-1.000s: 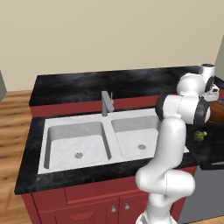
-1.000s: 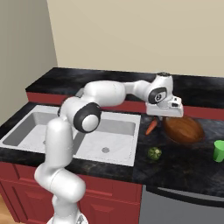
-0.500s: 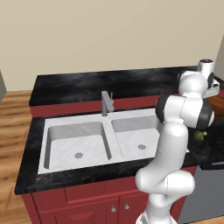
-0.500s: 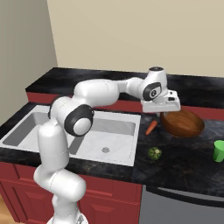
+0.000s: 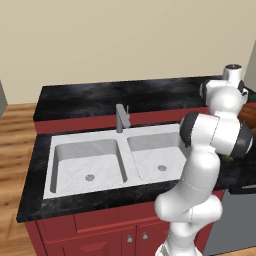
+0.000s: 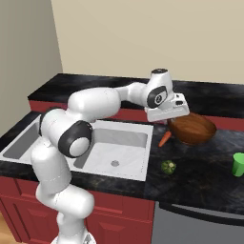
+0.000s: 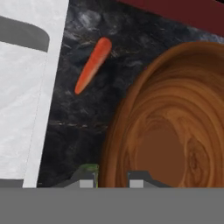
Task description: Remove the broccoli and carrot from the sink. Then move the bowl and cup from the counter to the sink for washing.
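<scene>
The white-grey double-basin sink (image 6: 95,143) lies left of the round reddish-brown wooden bowl (image 6: 193,128) on the black mottled stone bench (image 6: 200,167). The slim orange carrot (image 7: 92,64) and dark green broccoli floret (image 6: 167,167) lie between them. The fingers (image 7: 111,178) pinch the bowl's rim narrowly; the small bright green cup (image 6: 238,164) stands right.

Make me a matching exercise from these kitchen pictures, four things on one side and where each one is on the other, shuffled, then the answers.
Things:
1. carrot
2. broccoli
3. bowl
4. cup

Places:
A. far right of the counter, apart from the rest
B. rim between the tips of the gripper
C. on the counter near its front edge, beside the sink
D. lying on the counter between sink and bowl

Pairs: 1-D, 2-C, 3-B, 4-A
</scene>
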You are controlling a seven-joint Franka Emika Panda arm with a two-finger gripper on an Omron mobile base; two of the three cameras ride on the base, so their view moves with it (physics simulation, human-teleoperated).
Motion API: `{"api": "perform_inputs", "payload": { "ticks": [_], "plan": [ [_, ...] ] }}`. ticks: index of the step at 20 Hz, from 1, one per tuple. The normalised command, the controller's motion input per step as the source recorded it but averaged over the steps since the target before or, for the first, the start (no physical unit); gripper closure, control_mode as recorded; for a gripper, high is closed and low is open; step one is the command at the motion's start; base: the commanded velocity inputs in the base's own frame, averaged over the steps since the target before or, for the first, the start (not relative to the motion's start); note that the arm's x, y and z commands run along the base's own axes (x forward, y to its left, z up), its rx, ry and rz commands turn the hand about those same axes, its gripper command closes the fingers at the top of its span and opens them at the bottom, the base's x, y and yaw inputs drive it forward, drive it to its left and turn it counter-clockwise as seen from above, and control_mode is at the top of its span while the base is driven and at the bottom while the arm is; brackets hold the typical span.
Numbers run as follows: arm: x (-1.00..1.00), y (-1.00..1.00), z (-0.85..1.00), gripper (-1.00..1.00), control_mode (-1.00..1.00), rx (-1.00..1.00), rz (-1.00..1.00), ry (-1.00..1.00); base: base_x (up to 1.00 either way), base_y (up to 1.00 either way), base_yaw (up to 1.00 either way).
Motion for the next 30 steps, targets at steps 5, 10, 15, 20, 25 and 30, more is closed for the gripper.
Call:
{"api": "perform_inputs", "payload": {
  "ticks": [5, 10, 15, 20, 25, 30],
  "plan": [
    [-0.23, 0.30, 0.26, 1.00, -1.00, -0.02, 0.18, 0.00, 0.00, 0.00, 0.00],
    [-0.23, 0.31, 0.23, 1.00, -1.00, 0.00, 0.19, 0.00, 0.00, 0.00, 0.00],
    [-0.27, 0.31, 0.13, 1.00, -1.00, 0.00, 0.21, 0.00, 0.00, 0.00, 0.00],
    [-0.25, 0.29, 0.07, 1.00, -1.00, 0.00, 0.21, 0.00, 0.00, 0.00, 0.00],
    [-0.34, 0.26, 0.00, 1.00, -1.00, 0.00, 0.16, -0.03, 0.00, 0.00, 0.00],
    [-0.29, 0.23, 0.00, 1.00, -1.00, 0.00, 0.02, -0.08, 0.00, 0.00, 0.00]
  ]
}}
